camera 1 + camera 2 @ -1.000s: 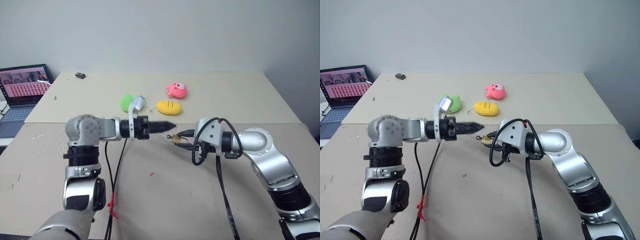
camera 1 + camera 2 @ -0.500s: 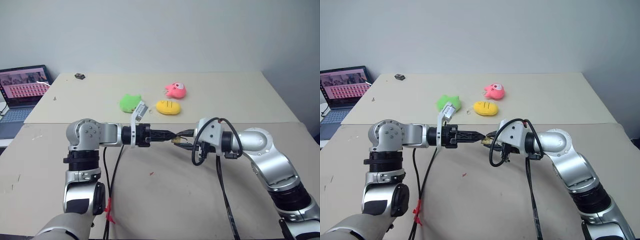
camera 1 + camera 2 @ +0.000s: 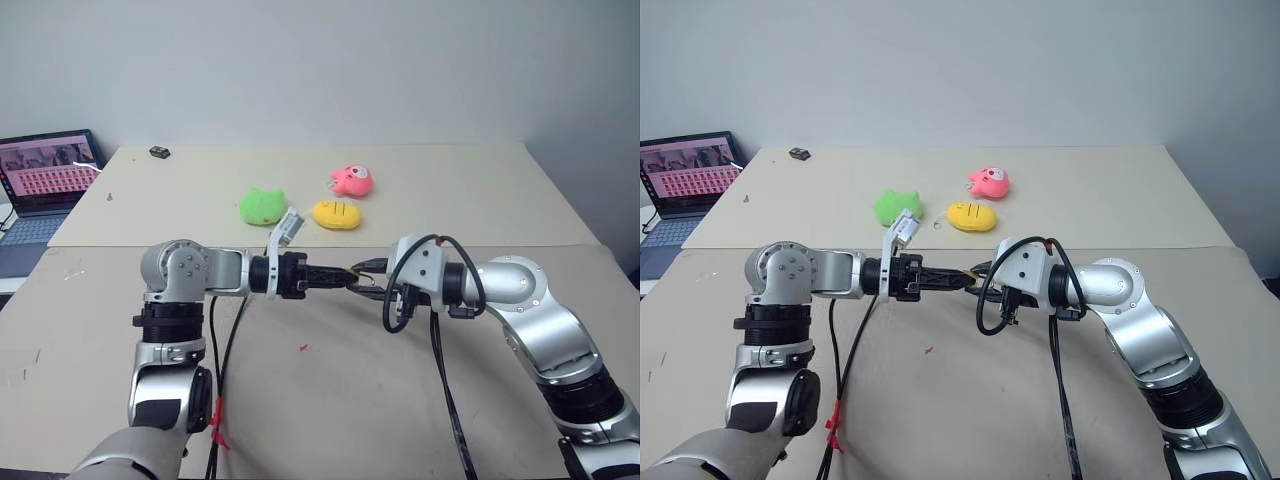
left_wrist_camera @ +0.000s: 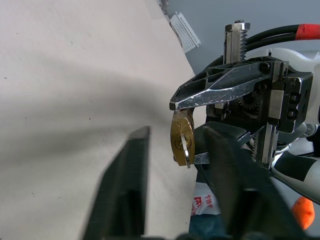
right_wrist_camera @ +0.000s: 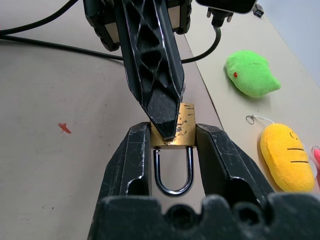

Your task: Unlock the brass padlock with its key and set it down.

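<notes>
Brass padlock [image 5: 173, 131]: small gold-coloured block, scuffed, with a thin silver U-shaped shackle; clamped by its two sides between the black fingers of the right gripper [image 5: 173, 150], shackle pointing back toward the wrist, held above the beige table [image 3: 320, 390] at mid-scene. Keyhole face shows a silver key [image 4: 185, 146] seated in it.

Right arm: silver, elbow bent, forearm reaching in toward centre, gripper roughly level.

Left arm: forearm stretched level across toward the right arm. Left gripper [image 4: 172, 145]: black ribbed fingers, narrowly apart, straddling the padlock's key end; whether they pinch the key cannot be told.

Beyond: green plush toy [image 3: 262, 206], pink plush toy [image 3: 352, 180], yellow oval plush toy [image 3: 338, 214], soft and rounded. Laptop [image 3: 38, 190] open at the table's left.
</notes>
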Robot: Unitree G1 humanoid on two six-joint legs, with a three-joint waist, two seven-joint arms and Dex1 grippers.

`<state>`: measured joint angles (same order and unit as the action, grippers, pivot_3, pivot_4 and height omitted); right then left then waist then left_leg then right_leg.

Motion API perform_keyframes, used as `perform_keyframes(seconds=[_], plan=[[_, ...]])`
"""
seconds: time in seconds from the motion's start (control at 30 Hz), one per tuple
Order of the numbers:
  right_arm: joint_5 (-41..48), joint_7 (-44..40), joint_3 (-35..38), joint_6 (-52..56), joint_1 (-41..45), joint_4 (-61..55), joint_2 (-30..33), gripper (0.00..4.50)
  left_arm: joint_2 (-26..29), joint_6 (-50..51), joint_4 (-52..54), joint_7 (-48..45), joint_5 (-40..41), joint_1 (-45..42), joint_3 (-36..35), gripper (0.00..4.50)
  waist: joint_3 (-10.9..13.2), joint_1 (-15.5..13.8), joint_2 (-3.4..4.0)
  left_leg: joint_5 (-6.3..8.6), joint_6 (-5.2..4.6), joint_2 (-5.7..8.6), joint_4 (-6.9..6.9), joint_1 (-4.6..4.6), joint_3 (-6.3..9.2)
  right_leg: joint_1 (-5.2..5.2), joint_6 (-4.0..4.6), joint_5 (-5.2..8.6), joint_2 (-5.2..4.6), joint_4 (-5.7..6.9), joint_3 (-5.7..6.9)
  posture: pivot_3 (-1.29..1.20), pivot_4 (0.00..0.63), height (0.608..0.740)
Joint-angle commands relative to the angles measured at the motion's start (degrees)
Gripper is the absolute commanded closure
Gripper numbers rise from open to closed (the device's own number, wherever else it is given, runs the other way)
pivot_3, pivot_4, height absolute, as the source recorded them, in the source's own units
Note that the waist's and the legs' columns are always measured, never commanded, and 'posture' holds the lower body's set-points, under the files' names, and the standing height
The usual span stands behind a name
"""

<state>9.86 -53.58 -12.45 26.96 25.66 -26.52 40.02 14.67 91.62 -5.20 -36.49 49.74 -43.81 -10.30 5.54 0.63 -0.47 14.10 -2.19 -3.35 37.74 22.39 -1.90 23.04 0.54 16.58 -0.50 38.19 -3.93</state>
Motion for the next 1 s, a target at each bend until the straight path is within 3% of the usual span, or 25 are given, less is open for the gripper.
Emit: perform_keyframes(seconds=[0.03,0.4,0.47,0.7,0.83,1.0], plan=[[0.56,0.62,1.65,-0.07,0.99,-2.08,0.29,3.59,-0.14,-0.33,0.40,-0.03,0.69,-0.66,-0.33,4.47,0.00,0.04,0.00,0.00,0.00,0.00,0.00,-0.01,0.00,0.00,0.00,0.00,0.00,0.00,0.00,0.00,0.150,0.657],[0.99,0.58,1.57,0.51,1.08,-2.18,0.34,3.59,-1.21,-1.60,-0.77,0.07,0.60,-1.70,-1.19,4.46,0.00,0.01,-0.01,0.00,0.00,0.01,0.00,-0.01,0.01,0.00,0.00,0.00,0.01,-0.01,0.00,0.00,0.150,0.657],[1.76,0.50,1.83,1.39,0.95,-2.36,0.30,2.58,-1.06,-2.08,-1.23,0.10,0.26,-1.70,-1.16,4.46,0.00,0.03,0.00,0.00,0.00,0.01,0.00,-0.01,0.02,0.00,0.00,0.00,0.01,-0.01,0.00,0.00,0.150,0.657],[5.08,0.91,4.06,4.25,1.39,-3.37,0.36,0.20,-0.10,-3.48,-2.29,-0.15,0.01,-1.75,-0.68,4.46,0.00,0.01,-0.01,0.00,0.00,0.01,-0.01,-0.01,0.02,0.00,0.00,0.00,0.00,0.00,0.00,0.00,0.150,0.657],[7.00,0.28,6.19,5.44,1.30,-3.66,1.92,0.20,0.79,-3.92,-3.40,-0.22,-0.11,-2.57,-0.83,4.46,0.00,0.00,-0.01,0.00,0.00,0.03,-0.01,0.00,0.03,-0.01,-0.01,0.00,0.00,-0.03,0.00,0.00,0.150,0.657],[9.39,-0.07,9.25,6.33,-0.37,-3.07,3.21,1.61,1.72,-3.97,-3.71,-0.36,0.06,-2.80,-0.63,4.46,0.01,0.02,-0.01,0.00,-0.01,0.03,-0.03,0.00,0.04,-0.01,-0.01,0.00,0.00,-0.04,-0.01,0.00,0.150,0.657]])
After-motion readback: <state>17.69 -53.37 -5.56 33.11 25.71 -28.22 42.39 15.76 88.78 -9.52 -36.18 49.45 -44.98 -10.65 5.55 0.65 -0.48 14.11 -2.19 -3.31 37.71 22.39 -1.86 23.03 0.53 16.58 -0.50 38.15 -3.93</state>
